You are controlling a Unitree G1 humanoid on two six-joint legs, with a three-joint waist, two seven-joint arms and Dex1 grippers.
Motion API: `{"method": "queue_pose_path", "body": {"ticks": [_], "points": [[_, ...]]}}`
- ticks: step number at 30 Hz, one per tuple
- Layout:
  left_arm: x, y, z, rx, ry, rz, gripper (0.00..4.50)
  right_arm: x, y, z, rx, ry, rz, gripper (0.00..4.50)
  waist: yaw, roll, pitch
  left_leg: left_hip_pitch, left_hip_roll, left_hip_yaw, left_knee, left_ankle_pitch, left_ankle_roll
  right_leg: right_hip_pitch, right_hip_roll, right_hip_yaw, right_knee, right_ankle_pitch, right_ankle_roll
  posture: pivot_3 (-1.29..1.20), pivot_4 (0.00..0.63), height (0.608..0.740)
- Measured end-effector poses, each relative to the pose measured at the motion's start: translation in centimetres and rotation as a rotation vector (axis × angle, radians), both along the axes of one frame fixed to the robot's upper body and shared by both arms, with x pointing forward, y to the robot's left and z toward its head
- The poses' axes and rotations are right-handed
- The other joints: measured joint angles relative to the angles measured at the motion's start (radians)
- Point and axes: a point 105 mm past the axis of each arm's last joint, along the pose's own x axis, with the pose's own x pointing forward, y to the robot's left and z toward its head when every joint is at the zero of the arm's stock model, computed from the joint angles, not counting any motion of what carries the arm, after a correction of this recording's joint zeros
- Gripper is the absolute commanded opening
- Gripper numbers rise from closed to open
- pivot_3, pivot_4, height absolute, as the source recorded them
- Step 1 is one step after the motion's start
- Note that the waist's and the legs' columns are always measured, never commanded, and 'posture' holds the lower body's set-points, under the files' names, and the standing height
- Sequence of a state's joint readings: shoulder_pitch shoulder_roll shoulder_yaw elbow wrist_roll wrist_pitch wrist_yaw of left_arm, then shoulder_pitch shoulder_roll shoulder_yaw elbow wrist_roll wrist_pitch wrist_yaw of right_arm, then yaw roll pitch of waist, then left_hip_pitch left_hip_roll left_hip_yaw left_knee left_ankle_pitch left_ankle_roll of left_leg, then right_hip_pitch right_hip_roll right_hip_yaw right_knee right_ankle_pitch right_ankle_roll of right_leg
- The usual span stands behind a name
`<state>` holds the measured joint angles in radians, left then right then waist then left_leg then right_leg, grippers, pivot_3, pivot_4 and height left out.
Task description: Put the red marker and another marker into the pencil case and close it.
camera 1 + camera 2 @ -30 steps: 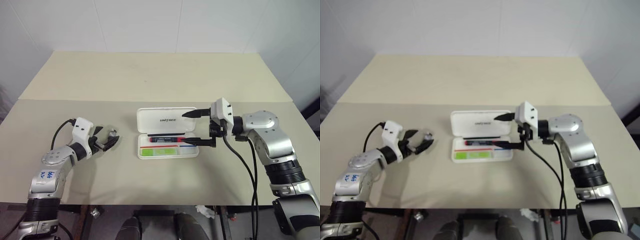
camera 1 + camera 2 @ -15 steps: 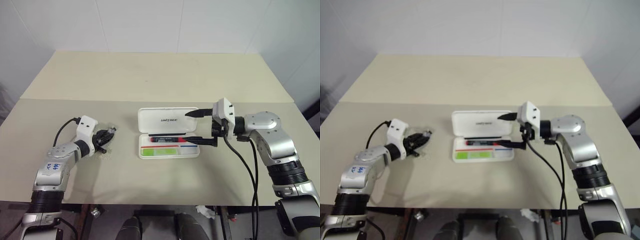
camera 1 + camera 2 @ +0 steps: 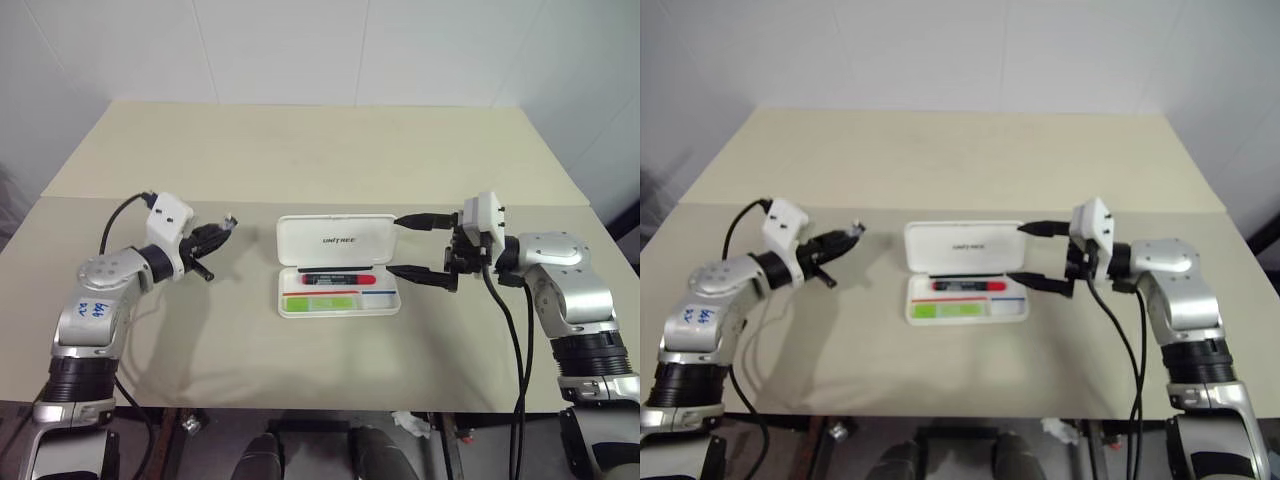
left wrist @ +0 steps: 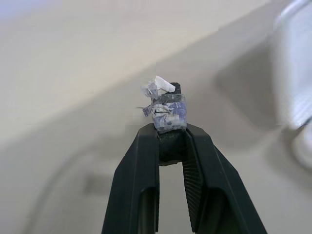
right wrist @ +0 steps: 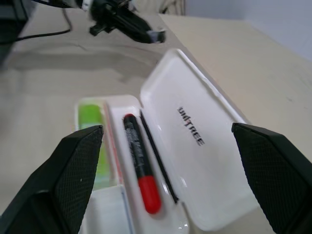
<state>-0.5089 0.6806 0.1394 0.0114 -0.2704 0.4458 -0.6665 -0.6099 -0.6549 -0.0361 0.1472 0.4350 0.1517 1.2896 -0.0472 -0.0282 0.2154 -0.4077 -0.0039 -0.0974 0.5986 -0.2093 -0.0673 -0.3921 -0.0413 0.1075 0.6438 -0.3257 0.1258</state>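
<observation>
1. Pencil case [image 3: 338, 265] lies open mid-worktop [image 3: 300, 150], ready for closing.
2. Right tool [image 3: 417, 247], at its 3 o'clock, is spread wide.
3. Left tool [image 3: 220, 234], at 9 o'clock, pinches a small grey cylinder [image 4: 167, 111].
4. Red marker [image 3: 338, 279] and flat green block [image 3: 320, 302] lie inside.
</observation>
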Motion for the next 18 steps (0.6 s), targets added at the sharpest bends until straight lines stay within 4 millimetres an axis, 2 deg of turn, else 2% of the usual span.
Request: {"method": "queue_pose_path", "body": {"ticks": [4,7,13,18], "points": [[-0.5,-1.7,3.9,0.044,-0.092,-0.137,0.33,-0.3,-1.0,-0.1,-0.007,-0.001,0.004,4.50,0.001,0.000,0.000,0.000,0.000,0.000,0.000,0.000,0.000,0.000,0.000,0.000,0.000,0.000,0.000,0.00,0.150,0.740],[-1.3,-3.9,6.0,0.077,-0.142,-0.285,0.33,-0.7,-1.8,-0.2,0.036,0.022,0.028,4.50,0.001,0.000,0.000,0.000,0.000,0.000,0.000,0.000,0.000,0.001,0.000,0.000,0.000,0.000,0.000,0.00,0.150,0.740],[-2.4,-9.4,7.0,0.091,-0.166,-0.586,0.33,-1.1,-3.0,-0.4,0.056,0.030,0.051,4.50,0.004,0.000,0.000,0.000,-0.001,0.000,0.002,0.000,0.000,0.001,0.000,0.000,0.001,0.000,0.001,0.00,0.150,0.740],[-2.9,-13.2,5.3,0.078,-0.096,-0.774,0.33,-1.0,-3.6,-1.2,0.043,0.042,0.012,4.50,0.001,0.000,0.000,0.000,0.000,0.000,0.004,0.000,0.000,0.001,0.001,0.000,0.002,0.000,0.001,0.00,0.150,0.740]]}}
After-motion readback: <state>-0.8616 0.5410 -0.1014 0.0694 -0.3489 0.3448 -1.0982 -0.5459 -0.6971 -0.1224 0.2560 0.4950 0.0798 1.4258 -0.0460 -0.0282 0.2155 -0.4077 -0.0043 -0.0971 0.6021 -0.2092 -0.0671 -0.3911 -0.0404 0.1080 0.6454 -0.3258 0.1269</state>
